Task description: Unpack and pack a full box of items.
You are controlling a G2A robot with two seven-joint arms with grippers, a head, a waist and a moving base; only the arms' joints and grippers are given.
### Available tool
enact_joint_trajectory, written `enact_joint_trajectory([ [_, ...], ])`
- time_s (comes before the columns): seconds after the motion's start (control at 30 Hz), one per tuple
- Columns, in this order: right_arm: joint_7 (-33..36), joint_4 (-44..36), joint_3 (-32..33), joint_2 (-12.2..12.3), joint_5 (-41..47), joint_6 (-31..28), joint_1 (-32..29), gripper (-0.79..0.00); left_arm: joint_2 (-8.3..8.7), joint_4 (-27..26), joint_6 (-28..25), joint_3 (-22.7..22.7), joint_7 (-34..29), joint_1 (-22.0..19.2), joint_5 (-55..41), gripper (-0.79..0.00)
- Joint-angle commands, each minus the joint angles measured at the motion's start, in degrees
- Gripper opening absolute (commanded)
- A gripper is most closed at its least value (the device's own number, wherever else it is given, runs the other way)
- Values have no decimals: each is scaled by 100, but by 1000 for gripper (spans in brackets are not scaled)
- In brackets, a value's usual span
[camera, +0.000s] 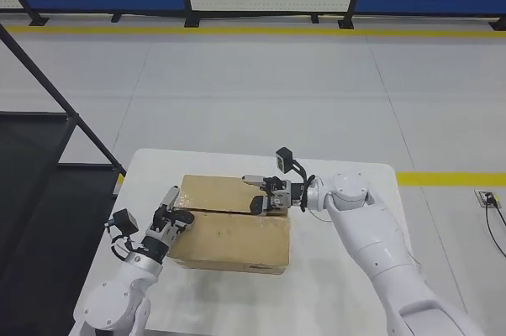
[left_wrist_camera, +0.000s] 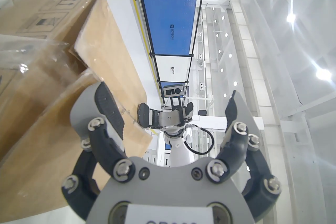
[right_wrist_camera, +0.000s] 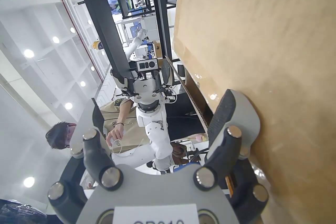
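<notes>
box [camera: 228,239]: contents hidden (flaps over them) | left fingers [left_wrist_camera: 109,107] spread | right fingers [right_wrist_camera: 223,114] spread

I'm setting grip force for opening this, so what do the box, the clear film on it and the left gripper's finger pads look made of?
The box: brown corrugated cardboard, matte; fluting shows along a flap edge in the right wrist view. The film: clear glossy plastic, probably tape; it is crinkled and glints. The left gripper has finger pads that are black and finely dimpled, likely rubber.
</notes>
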Motion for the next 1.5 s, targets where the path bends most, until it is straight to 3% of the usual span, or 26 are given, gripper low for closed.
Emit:
enact_joint_trajectory([
  [0.0, -98, -170, 33, 25, 34, 68, -75, 0, -1, 23, 0, 2, -9, -8, 22, 0],
  [0.17, -370, -590, 117, 66, 201, 133, -272, 0, -8, 125, 1, 32, 7, -67, 96, 0],
  [0.57, -474, -928, -214, 117, -148, 913, -375, 0, -43, 151, -172, -88, 164, -82, -225, 0],
  [0.67, -521, -979, -249, 130, -163, 894, -403, 0, -40, -5, -251, -459, 90, 55, -815, 0],
  [0.8, -504, -1009, -290, 151, -219, 756, -421, 0, -3, -99, -198, -1422, -274, 419, -2010, 0],
  [0.9, -504, -1009, -290, 151, -219, 756, -421, 0, 49, -138, 238, -2122, -948, 805, -2772, 0],
  [1.23, -504, -1009, -290, 151, -219, 756, -421, 0, 48, -100, 243, -2117, -897, 803, -2747, 0],
  [1.47, -631, -1303, -366, 180, -291, 834, -612, 0, 26, 932, 527, -1713, -156, 159, -2627, 0],
])
